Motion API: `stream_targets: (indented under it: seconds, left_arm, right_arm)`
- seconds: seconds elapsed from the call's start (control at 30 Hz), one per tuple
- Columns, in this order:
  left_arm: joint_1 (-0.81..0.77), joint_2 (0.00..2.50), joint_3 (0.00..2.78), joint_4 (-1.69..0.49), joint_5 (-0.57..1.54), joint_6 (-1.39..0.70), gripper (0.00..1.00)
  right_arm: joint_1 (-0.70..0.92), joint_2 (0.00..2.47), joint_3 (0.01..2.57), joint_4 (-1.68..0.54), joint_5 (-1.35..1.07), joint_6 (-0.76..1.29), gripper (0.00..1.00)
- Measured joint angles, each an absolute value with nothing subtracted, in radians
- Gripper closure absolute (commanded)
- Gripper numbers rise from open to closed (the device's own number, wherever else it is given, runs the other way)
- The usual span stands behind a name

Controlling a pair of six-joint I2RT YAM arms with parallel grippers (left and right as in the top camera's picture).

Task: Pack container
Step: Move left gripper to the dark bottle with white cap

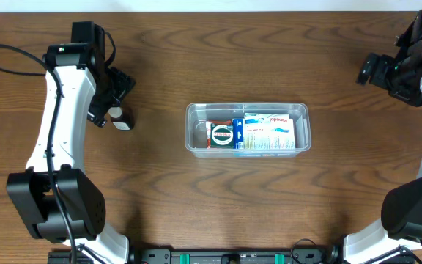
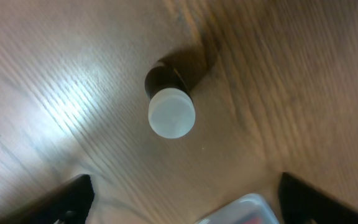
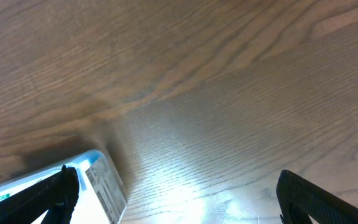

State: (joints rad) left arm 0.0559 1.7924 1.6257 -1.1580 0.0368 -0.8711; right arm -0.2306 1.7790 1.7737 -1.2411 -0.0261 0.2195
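**Colour key.** Dark brown wood-grain tabletop [image 1: 196,44] with pale glare streaks. Just ahead of the black left claw [image 2: 188,196] is a small dark brown round bottle [image 2: 171,111] with a milky white cap. Off to one side of the black right claw [image 3: 179,196], the clear rectangular plastic container [image 1: 190,128] shows red, blue and white printed packets [image 1: 266,132]. White arms [image 1: 57,125], black joints.
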Motion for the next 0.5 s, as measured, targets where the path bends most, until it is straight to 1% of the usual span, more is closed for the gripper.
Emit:
stream_targets:
  seconds: [0.23, 0.5]
  left_arm:
    - [0.056, 1.792, 1.626, -1.159, 0.026, -0.962, 0.02]
    - [0.056, 1.792, 1.626, -1.159, 0.023, -1.149, 0.02]
  right_arm:
    - [-0.231, 1.779, 1.774, -1.241, -0.026, 0.22, 0.01]
    - [-0.231, 1.779, 1.774, -1.241, -0.026, 0.22, 0.01]
